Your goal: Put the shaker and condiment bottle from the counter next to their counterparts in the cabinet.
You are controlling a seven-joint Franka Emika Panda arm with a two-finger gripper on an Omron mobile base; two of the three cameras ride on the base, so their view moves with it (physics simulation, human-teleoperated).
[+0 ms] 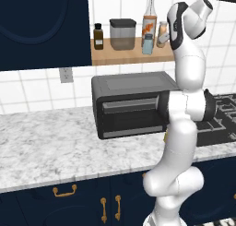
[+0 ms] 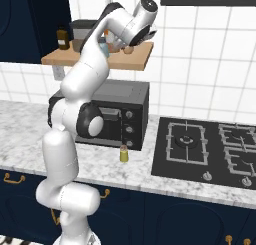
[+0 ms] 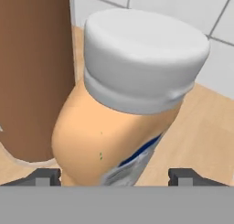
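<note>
From the left base view, the shaker (image 1: 162, 34) stands near the right end of the cabinet (image 1: 124, 57), beside the pale blue shaker (image 1: 147, 44) and tall clear bottle (image 1: 149, 18). From the right base view, the condiment bottle (image 2: 123, 154) sits on the counter (image 2: 100, 164) near its front edge. In the hand view, the gripper (image 3: 122, 176) fingers stand apart either side of the shaker (image 3: 132, 104).

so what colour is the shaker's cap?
White cap on the tan shaker; hand view shows it best.
</note>
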